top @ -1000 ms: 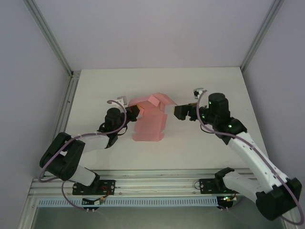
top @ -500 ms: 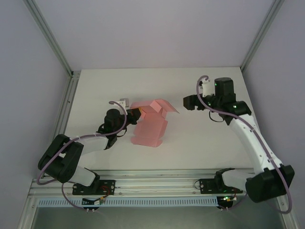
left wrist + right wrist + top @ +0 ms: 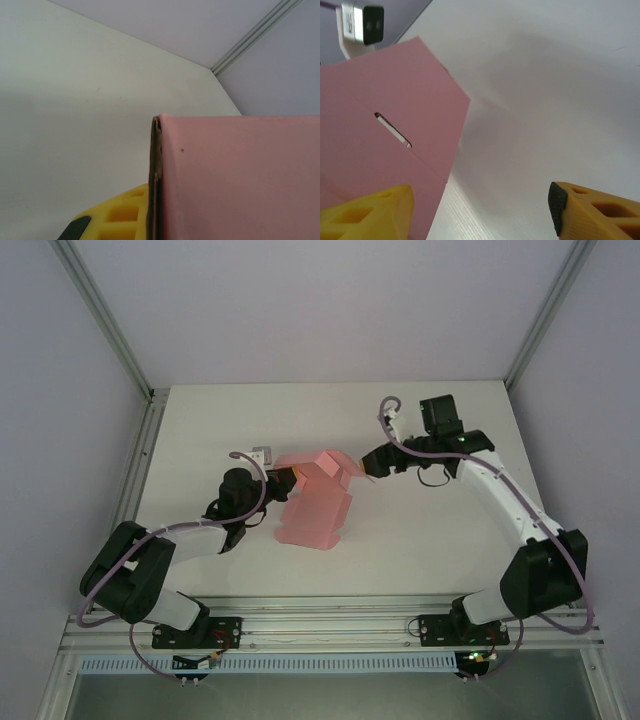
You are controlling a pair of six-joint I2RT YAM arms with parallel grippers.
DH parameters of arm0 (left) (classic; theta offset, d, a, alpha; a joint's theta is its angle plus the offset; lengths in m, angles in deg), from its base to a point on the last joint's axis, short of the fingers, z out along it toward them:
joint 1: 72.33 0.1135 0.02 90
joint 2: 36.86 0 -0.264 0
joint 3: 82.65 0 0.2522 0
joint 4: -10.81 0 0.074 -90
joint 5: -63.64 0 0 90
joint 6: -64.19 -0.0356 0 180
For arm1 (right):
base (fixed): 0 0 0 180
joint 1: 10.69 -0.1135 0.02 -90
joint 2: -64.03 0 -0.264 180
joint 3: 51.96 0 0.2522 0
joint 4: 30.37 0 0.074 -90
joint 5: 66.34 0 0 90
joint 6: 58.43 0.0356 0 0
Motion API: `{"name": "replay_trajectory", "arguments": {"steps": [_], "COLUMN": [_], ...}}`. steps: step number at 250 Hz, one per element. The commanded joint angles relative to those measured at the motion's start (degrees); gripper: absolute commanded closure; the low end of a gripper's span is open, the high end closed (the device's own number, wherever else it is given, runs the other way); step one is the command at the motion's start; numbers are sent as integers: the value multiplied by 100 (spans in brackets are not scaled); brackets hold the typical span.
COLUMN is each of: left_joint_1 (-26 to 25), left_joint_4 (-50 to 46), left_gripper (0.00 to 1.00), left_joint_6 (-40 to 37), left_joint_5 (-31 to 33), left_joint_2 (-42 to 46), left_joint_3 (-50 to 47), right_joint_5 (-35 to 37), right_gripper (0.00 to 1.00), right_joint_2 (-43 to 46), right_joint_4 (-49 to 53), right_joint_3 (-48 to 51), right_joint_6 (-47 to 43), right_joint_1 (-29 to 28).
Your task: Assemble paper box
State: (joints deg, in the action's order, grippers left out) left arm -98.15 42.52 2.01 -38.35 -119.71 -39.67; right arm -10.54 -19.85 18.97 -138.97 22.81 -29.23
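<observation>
I see paper box (image 3: 313, 508) part-folded, pale pink, lying mid-worktop (image 3: 420, 540), flap raised at its far end. Left gripper (image 3: 284, 480) at box's far-left corner: jaws closed onto upright card wall, one yellow finger (image 3: 117, 215) touching card edge. Right gripper (image 3: 368, 466) just beside raised flap on box's right: jaws wide apart, holding nothing.

A white table (image 3: 420, 550) stands between plain pale grey walls (image 3: 300, 310), with aluminium posts (image 3: 100, 315) at the far corners and an aluminium rail (image 3: 330, 625) along the near edge.
</observation>
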Motion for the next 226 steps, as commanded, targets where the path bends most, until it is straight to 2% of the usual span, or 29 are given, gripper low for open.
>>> {"name": "replay_trajectory", "arguments": {"steps": [1,54,116,179,226], "left_joint_1": [20,15,15,7,5], "left_joint_4": [-78,-210,-325,-558,-430], "left_gripper": [100,100,100,100,100], "left_joint_6": [71,206,209,264,341], "left_joint_5": [138,279,275,532,454], "left_joint_2": [-11,-139,-216,-232,-197], "left_joint_3": [164,276,352,421,418], "right_joint_5": [-286,-500,-349,-235,32], "right_gripper": [29,28,29,28,29], "right_joint_2": [-144,-322,-420,-393,-551], "right_joint_4": [228,80,-216,-538,-389], "right_joint_3": [-198,-181,-205,-196,-146], "right_joint_6": [-310,-263,63,796,691], "right_joint_1": [-53,-262,-562,-716,-882]}}
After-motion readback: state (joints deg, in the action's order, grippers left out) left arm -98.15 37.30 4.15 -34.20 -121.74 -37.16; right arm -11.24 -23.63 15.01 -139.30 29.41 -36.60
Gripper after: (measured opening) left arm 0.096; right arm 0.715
